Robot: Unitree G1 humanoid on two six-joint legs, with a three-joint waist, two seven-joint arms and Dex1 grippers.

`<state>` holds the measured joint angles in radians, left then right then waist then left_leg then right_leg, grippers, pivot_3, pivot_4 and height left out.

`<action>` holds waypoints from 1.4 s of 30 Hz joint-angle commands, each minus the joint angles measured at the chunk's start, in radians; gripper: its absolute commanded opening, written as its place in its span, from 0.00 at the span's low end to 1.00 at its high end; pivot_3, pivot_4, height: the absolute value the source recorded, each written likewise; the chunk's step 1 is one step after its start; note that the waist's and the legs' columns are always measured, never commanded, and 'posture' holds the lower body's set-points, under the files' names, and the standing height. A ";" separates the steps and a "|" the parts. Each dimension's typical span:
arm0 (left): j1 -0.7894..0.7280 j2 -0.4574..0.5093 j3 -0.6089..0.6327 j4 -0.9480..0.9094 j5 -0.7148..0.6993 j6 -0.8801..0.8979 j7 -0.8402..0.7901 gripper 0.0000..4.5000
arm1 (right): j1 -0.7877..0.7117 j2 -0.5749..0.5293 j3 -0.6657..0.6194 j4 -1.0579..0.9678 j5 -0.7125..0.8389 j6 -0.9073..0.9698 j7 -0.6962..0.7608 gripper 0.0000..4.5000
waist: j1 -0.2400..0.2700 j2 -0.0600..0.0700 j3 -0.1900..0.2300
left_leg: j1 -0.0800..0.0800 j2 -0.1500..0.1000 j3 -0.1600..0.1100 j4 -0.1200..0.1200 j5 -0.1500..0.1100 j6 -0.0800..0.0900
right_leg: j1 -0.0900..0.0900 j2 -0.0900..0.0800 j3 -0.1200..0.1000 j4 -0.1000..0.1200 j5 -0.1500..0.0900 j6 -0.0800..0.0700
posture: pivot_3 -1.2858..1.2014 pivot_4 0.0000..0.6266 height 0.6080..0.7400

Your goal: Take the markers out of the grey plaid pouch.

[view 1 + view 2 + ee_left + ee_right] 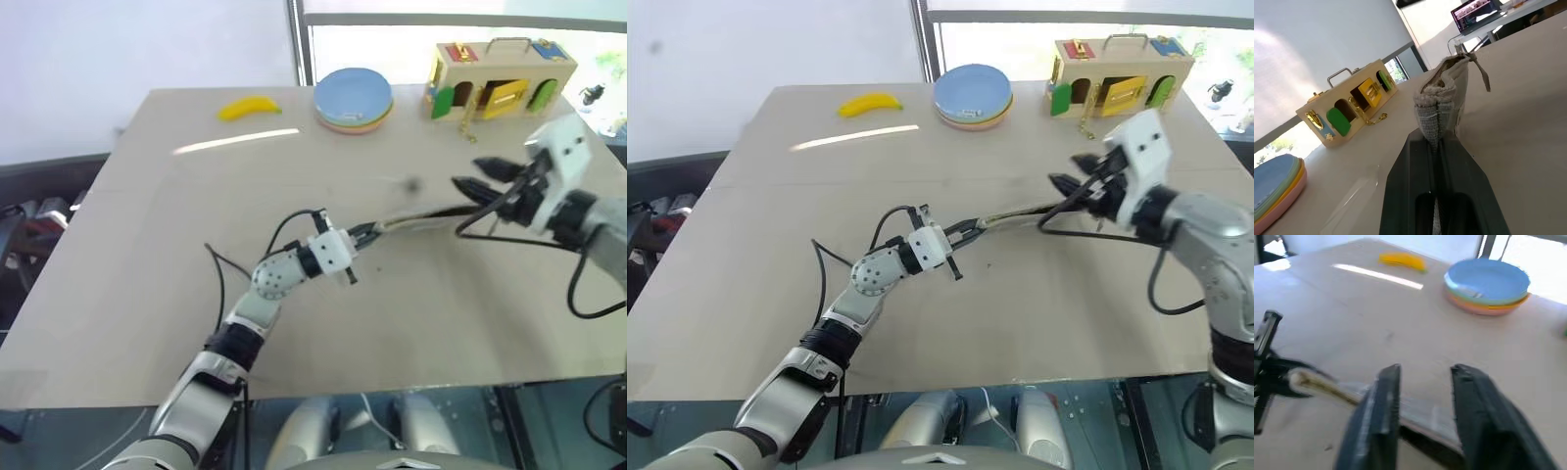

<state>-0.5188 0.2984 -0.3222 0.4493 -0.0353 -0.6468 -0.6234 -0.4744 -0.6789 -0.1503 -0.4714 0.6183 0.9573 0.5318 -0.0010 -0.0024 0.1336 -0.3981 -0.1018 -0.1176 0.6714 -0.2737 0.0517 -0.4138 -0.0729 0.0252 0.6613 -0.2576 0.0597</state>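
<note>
My left gripper point(364, 233) is shut on one end of the grey plaid pouch point(421, 217), which it holds edge-on just above the table so that it stretches towards the right. In the left wrist view the pouch point(1442, 98) stands up from between the gripper's point(1436, 139) closed fingers, its tan-lined mouth slightly agape at the far end. My right gripper point(466, 172) hovers above the pouch's far end, open, with nothing between its fingers point(1386, 396). The pouch point(1420, 413) lies below them. The markers are hidden from view.
At the back of the table lie a yellow banana point(249, 107), a stack of coloured plates point(354, 99) and a wooden latch box point(500, 80). The beige table point(147, 294) has bare room to the left and front.
</note>
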 commanded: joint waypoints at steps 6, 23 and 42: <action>-0.010 -0.023 0.036 -0.050 -0.006 0.007 -0.012 0.00 | 0.004 -0.002 0.008 0.034 -0.022 -0.029 0.009 0.00 | 0.000 0.000 0.000 | 0.001 0.001 0.000 0.000 0.000 0.000 | 0.000 0.001 0.000 0.001 0.000 0.000 | 0.52 0.24 1.00; 0.003 -0.048 0.039 -0.075 -0.036 0.001 -0.088 0.00 | 0.079 0.014 0.054 0.160 -0.121 -0.124 0.033 0.00 | -0.011 0.000 0.000 | 0.001 0.001 0.000 0.000 0.000 0.000 | 0.000 0.001 0.000 0.001 0.000 0.000 | 0.52 0.24 1.00; 0.144 -0.053 0.063 -0.507 -0.400 0.716 -0.226 0.00 | -0.021 -0.347 0.311 0.061 -0.284 -0.130 0.411 1.00 | -0.012 0.001 0.000 | 0.001 0.002 0.001 0.000 0.000 0.000 | 0.000 0.002 0.001 0.001 0.000 0.000 | 0.52 0.24 1.00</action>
<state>-0.3824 0.2373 -0.2872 0.0178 -0.3677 -0.0092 -0.8461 -0.4610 -1.0032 0.1672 -0.3512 0.3148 0.7877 0.9113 -0.0132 -0.0018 0.1339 -0.3967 -0.1000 -0.1169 0.6710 -0.2738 0.0517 -0.4138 -0.0714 0.0262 0.6620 -0.2577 0.0597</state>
